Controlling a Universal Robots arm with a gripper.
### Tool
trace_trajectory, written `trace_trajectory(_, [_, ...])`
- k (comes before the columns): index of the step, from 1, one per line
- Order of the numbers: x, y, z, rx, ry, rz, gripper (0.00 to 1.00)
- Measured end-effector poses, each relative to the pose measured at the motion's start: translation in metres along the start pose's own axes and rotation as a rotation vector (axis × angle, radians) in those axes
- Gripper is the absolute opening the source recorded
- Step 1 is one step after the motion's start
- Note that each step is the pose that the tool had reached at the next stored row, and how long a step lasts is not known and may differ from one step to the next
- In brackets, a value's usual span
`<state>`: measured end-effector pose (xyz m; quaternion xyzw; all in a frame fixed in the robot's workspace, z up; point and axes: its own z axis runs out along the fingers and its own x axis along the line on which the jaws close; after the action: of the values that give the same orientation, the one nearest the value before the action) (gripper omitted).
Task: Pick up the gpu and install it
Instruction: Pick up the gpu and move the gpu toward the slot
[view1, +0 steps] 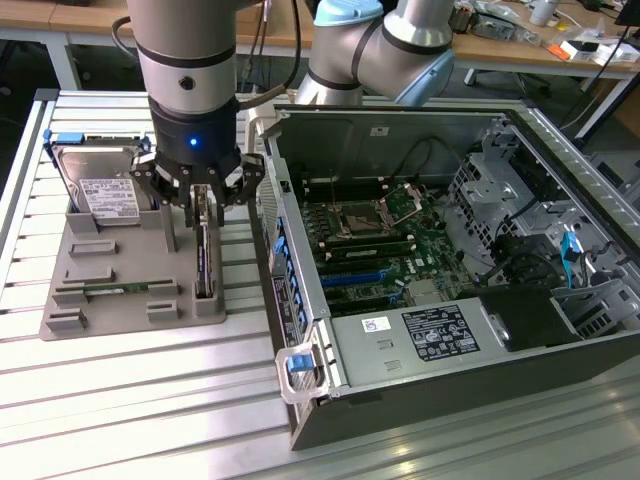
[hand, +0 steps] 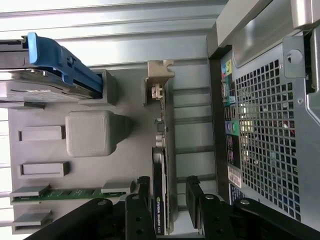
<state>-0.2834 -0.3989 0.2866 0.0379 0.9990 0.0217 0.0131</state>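
The end effector (view1: 205, 215) (hand: 168, 184) is held spread, with one finger set on either side of the gpu (view1: 204, 265) (hand: 159, 175). The gpu is stood on edge in the grey holder (view1: 120, 290). A hard drive (view1: 105, 190) is seated at the holder's far end.

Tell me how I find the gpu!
Look beside the open case, on the exterior view's left, at the grey tray. The gpu stands on edge in the tray's slot nearest the case, under the gripper. It's thin and black, unlike the silver hard drive and green memory stick.
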Motion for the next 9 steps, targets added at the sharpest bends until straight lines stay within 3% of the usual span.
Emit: trace_trajectory(9, [0.0002, -0.0004, 0.0084, 0.0, 0.0, 0.0, 0.42])
